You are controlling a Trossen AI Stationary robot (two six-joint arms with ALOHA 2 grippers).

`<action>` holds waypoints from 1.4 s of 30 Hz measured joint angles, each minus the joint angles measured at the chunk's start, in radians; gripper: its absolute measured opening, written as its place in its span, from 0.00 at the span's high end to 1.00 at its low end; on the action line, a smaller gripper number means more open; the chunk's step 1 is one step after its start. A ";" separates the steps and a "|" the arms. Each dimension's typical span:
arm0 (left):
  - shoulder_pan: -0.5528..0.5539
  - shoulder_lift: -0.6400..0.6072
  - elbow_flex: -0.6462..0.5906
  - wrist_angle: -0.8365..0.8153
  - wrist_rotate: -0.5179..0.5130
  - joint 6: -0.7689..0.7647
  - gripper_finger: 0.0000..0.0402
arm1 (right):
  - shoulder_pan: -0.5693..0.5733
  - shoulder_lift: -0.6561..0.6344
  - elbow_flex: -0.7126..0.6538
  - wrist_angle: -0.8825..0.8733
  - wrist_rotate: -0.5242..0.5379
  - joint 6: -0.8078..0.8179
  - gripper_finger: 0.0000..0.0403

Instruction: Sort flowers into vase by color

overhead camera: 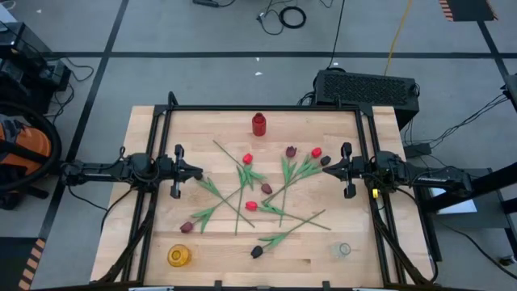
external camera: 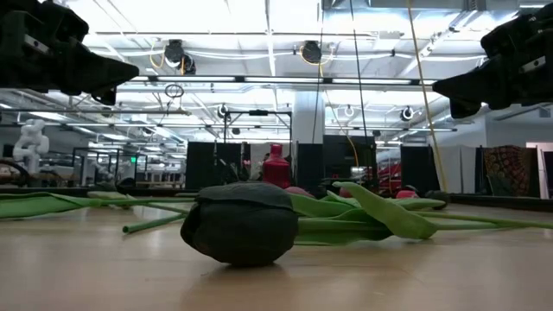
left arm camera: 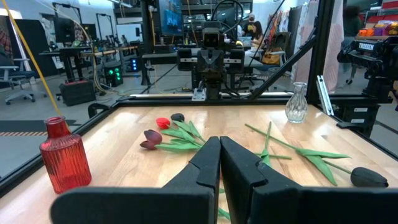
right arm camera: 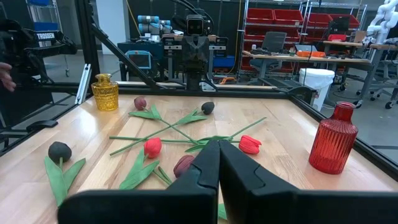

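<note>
Several artificial tulips with green stems lie crossed on the middle of the wooden table [overhead camera: 145, 242]. Red heads [overhead camera: 247, 158] [overhead camera: 317, 151] [overhead camera: 251, 205], maroon heads [overhead camera: 291, 150] [overhead camera: 266, 188] [overhead camera: 187, 227] and black heads [overhead camera: 257, 252] [overhead camera: 325, 161] all rest flat on the wood. One black head [external camera: 242, 223] fills the low view. My left gripper [overhead camera: 199, 171] [left arm camera: 220, 152] hovers shut at the left of the pile. My right gripper [overhead camera: 326, 168] [right arm camera: 218, 152] hovers shut at its right, near a black head. Neither touches a flower.
A red ribbed vase [overhead camera: 258, 124] [right arm camera: 333, 138] stands at the far edge's middle. A yellow vase [overhead camera: 178, 256] [right arm camera: 105, 93] stands near-left and a clear glass vase [overhead camera: 343, 250] [left arm camera: 297, 102] near-right. A black frame [overhead camera: 266, 107] borders the table.
</note>
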State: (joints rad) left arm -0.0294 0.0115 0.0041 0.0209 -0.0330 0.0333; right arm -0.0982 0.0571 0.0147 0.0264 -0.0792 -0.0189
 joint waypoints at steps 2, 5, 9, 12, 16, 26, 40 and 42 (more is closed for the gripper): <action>0.000 0.000 0.000 0.000 0.000 0.000 0.96 | 0.000 0.000 0.000 0.000 0.000 0.000 1.00; 0.000 0.000 0.000 0.000 0.000 0.000 0.96 | 0.000 0.000 0.000 0.000 0.000 0.000 1.00; 0.000 0.000 0.000 0.000 0.000 0.000 0.96 | 0.000 0.000 0.000 0.000 0.000 0.000 1.00; 0.000 0.000 0.000 0.001 0.000 0.000 0.96 | 0.000 0.000 0.000 0.001 0.000 0.000 1.00; 0.000 0.000 0.000 0.004 0.000 0.000 0.96 | 0.000 0.000 -0.001 0.015 0.000 0.000 1.00; 0.000 0.000 0.000 0.006 0.000 -0.001 0.96 | 0.000 0.000 -0.001 0.017 0.000 0.000 1.00; 0.002 0.144 0.455 -0.116 -0.165 0.032 0.96 | 0.000 0.000 -0.001 0.016 0.051 0.055 1.00; 0.002 0.215 0.589 -0.175 -0.160 0.025 0.96 | 0.000 0.000 -0.001 0.005 0.077 0.093 1.00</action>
State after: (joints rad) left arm -0.0273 0.2269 0.5930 -0.1536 -0.1932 0.0582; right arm -0.0986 0.0573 0.0139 0.0315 -0.0024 0.0738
